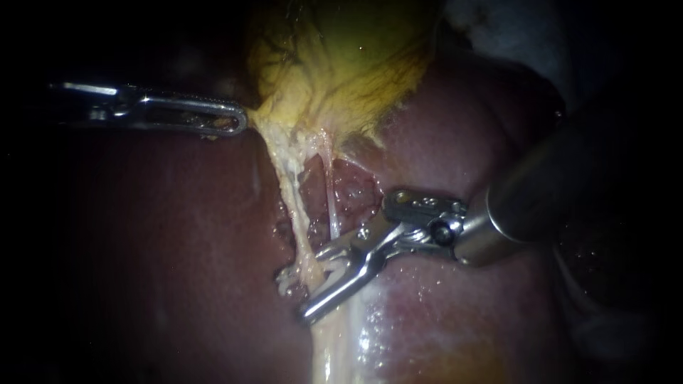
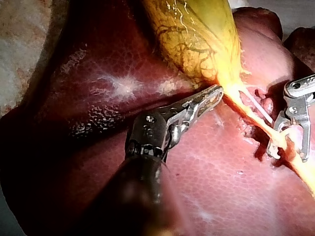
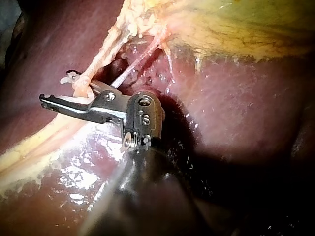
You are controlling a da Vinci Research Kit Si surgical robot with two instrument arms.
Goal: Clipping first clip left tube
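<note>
Right instrument (image 1: 311, 284), jaws apart astride the left tube (image 1: 292, 199) over liver (image 1: 178, 235); up that tube, left instrument (image 1: 242, 121) pinches gallbladder (image 1: 334, 64).

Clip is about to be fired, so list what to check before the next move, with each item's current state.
1. Traction: left instrument shut on the gallbladder neck, tissue taut: ok.
2. left tube between the right instrument's open jaws: ok.
3. Both jaw tips past the tube: lower shows, upper shows too: ok.
4. thin tube outside the jaws: cannot tell, it ends at the upper jaw.
5. whitish piece beside the tube, a seated clip: cannot tell.
</note>
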